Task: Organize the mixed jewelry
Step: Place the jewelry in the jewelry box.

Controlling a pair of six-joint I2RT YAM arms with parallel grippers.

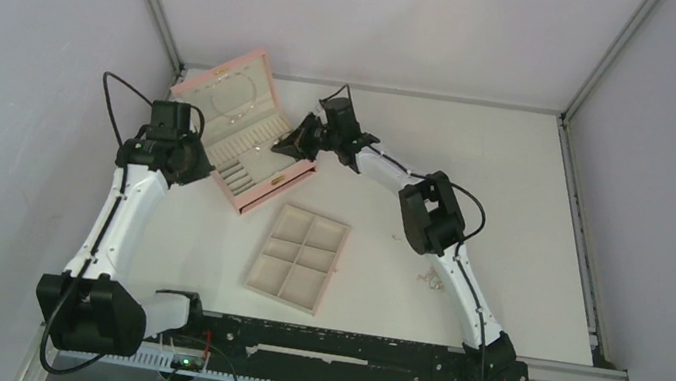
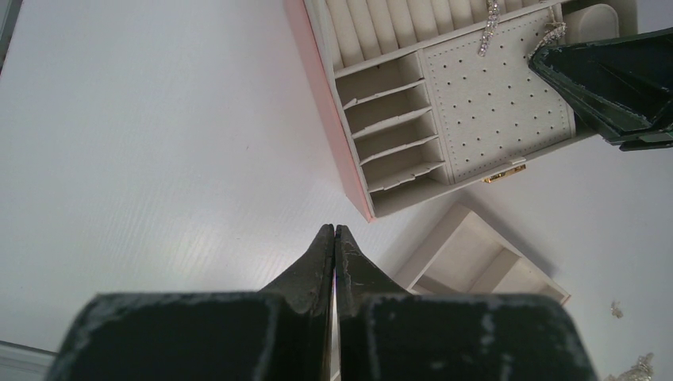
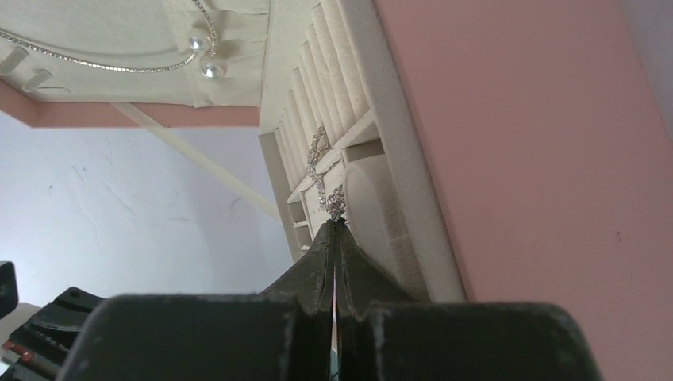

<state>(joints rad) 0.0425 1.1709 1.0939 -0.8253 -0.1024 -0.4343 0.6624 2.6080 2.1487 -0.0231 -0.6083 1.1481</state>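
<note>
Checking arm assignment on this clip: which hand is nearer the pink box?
Right. The right hand is over the box's open base, tips inside; the left hand is over the table beside the box, apart from it.

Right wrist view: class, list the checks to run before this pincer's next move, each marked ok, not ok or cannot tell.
1. Right pincer shut: ok.
2. Chain at its tips actually gripped: cannot tell.
3. Tips over the open box: ok.
4. Left pincer shut, away from box: ok.
5. Table free of loose pieces: not ok.
</note>
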